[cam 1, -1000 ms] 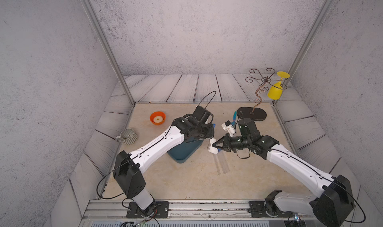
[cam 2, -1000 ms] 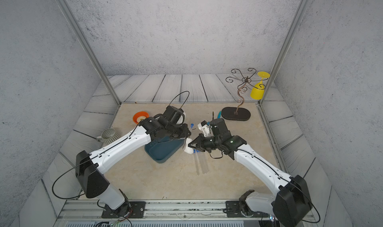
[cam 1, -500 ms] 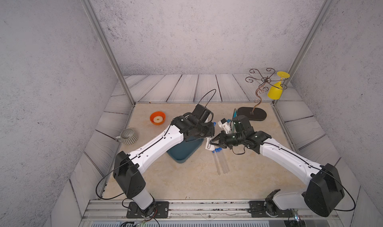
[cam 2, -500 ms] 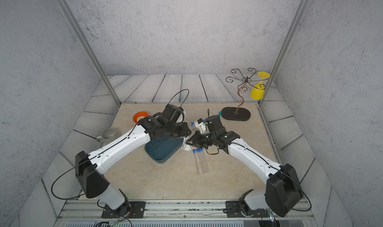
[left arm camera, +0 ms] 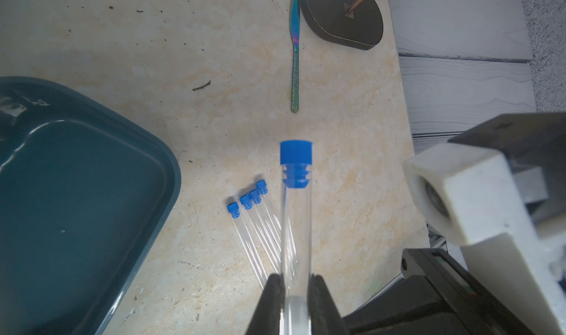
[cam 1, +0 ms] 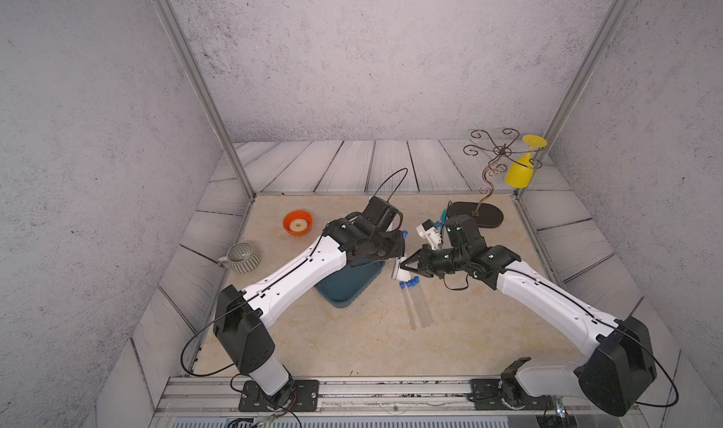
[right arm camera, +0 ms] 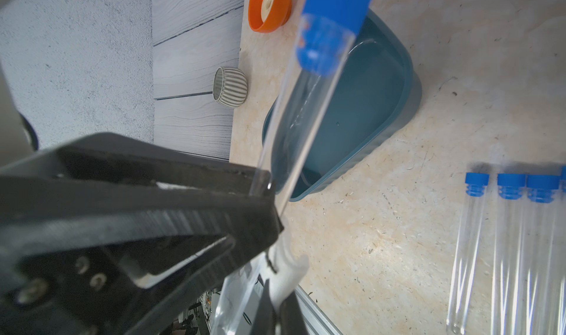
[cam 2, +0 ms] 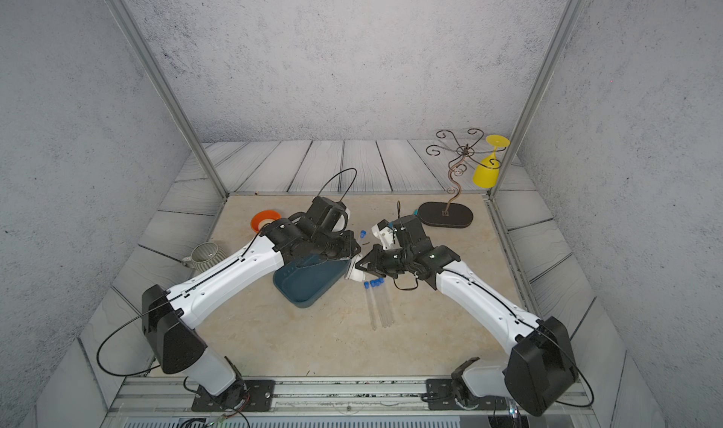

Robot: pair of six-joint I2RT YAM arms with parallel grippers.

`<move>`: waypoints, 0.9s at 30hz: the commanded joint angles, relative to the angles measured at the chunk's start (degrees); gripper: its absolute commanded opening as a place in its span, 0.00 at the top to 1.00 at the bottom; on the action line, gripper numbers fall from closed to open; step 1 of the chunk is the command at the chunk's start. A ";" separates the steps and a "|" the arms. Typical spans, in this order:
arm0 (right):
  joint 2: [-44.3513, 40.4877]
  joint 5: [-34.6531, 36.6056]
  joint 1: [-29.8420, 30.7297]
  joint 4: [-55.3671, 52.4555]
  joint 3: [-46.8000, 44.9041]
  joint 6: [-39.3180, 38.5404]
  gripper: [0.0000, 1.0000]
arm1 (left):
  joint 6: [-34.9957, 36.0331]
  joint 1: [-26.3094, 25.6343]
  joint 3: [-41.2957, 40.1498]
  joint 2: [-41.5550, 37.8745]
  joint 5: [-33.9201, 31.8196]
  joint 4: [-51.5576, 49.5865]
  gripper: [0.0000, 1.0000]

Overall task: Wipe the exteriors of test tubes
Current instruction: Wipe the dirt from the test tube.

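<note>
Here, tube in left claw.

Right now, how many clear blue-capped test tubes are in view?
5. Four test tubes lie side by side on the beige tabletop beside the teal basin; the fifth tube is held in the left gripper. Others may be hidden.

- My left arm stretches from the near rail towards the middle, with the wrist bent over.
- My left gripper is clamped on the middle of a tube. Its fingers press from both sides, and the capped end sticks out ahead of the tips.
- My right arm stretches in from the opposite side, wrist folded towards the left gripper.
- My right gripper is closed, pinching a white wad. Its tips sit just beside the left gripper's tips.
</note>
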 commanded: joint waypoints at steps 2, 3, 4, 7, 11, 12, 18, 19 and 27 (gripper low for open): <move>1.97 0.39 -1.04 -1.38 3.56 -2.86 0.96 | 0.71 0.08 -0.11 -1.22 -0.48 -0.18 0.91; 2.06 0.38 -1.28 -1.35 3.66 -2.91 0.96 | 0.75 0.12 -0.11 -1.25 -0.51 -0.18 0.91; 2.06 0.38 -1.43 -1.27 3.70 -2.91 0.96 | 0.72 0.10 -0.02 -1.26 -0.47 -0.18 0.91; 1.91 -0.48 -1.48 -1.18 3.53 -2.39 0.96 | 0.71 0.12 0.00 -1.16 -0.50 0.00 0.91; -0.07 -0.90 -1.24 0.32 0.97 -0.25 0.96 | 0.87 0.05 0.32 -0.86 -0.41 0.34 0.91; -0.57 -1.02 -1.15 0.50 0.49 0.18 0.96 | 0.93 0.14 0.41 -0.77 -0.50 0.37 0.91; -3.74 -0.81 0.77 1.54 -2.35 2.94 0.96 | 1.24 0.14 1.82 0.31 -0.92 0.48 0.91; -4.30 -0.68 1.13 1.59 -2.57 3.34 0.96 | 1.37 0.14 2.08 0.48 -0.91 0.38 0.91; -8.49 -0.08 2.38 -1.99 -0.81 3.87 0.96 | 1.72 0.23 2.45 1.35 -0.97 0.53 0.91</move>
